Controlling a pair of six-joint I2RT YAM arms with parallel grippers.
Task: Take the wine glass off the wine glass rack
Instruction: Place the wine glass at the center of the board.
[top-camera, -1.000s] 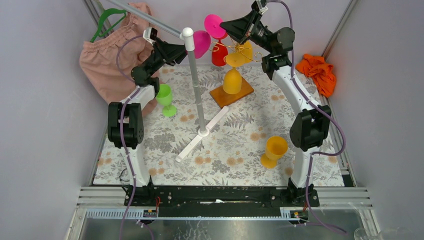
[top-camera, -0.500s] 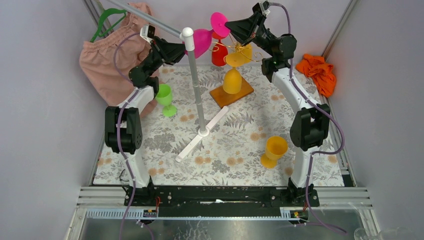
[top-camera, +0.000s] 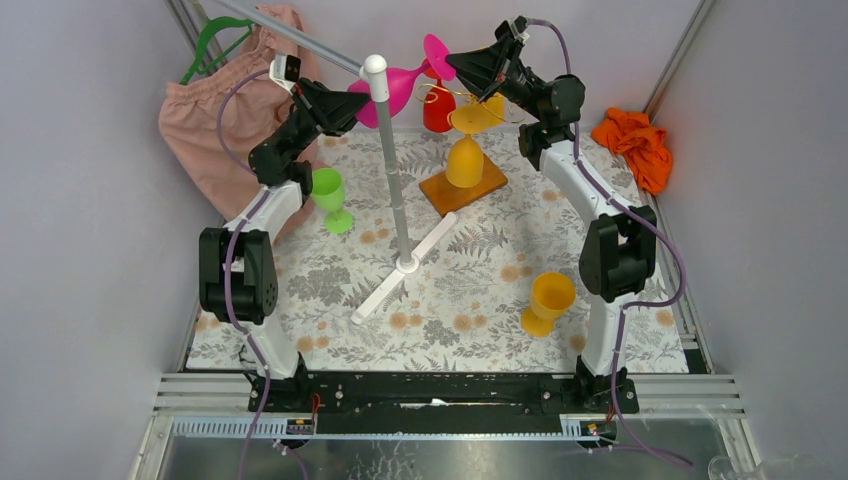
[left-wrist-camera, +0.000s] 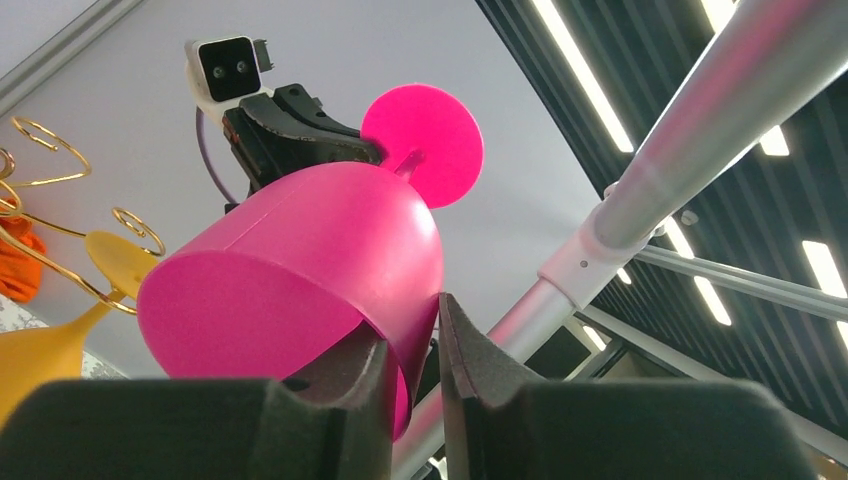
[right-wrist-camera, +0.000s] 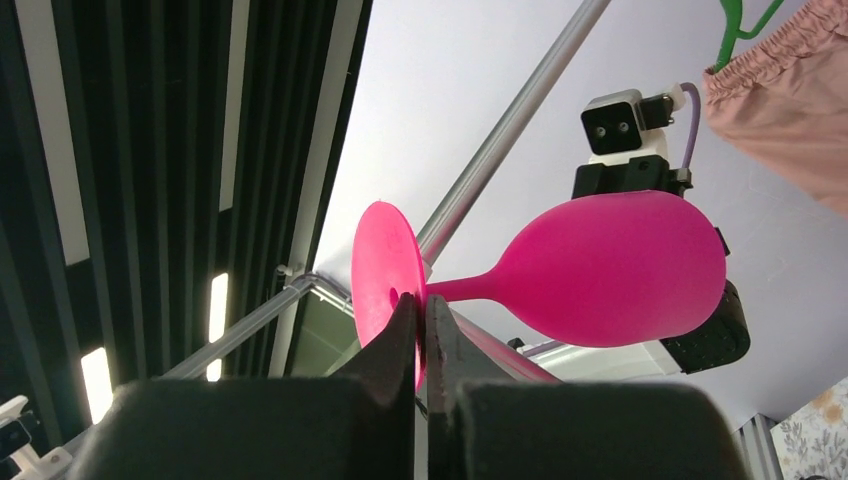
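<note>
The wine glass (right-wrist-camera: 610, 265) lies level between both grippers: right gripper (right-wrist-camera: 420, 335) clenched on its foot disc, left gripper (left-wrist-camera: 413, 370) pinching its bowl rim. The white pole (top-camera: 388, 150) stands just beside the left gripper; the wine glass rack (top-camera: 462, 187) sits below the right gripper, apart from the glass.

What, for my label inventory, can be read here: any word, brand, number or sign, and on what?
None: no view shows a readable word, number or sign.
The pink wine glass, the wine glass rack and the white camera box bear no legible marking.
</note>
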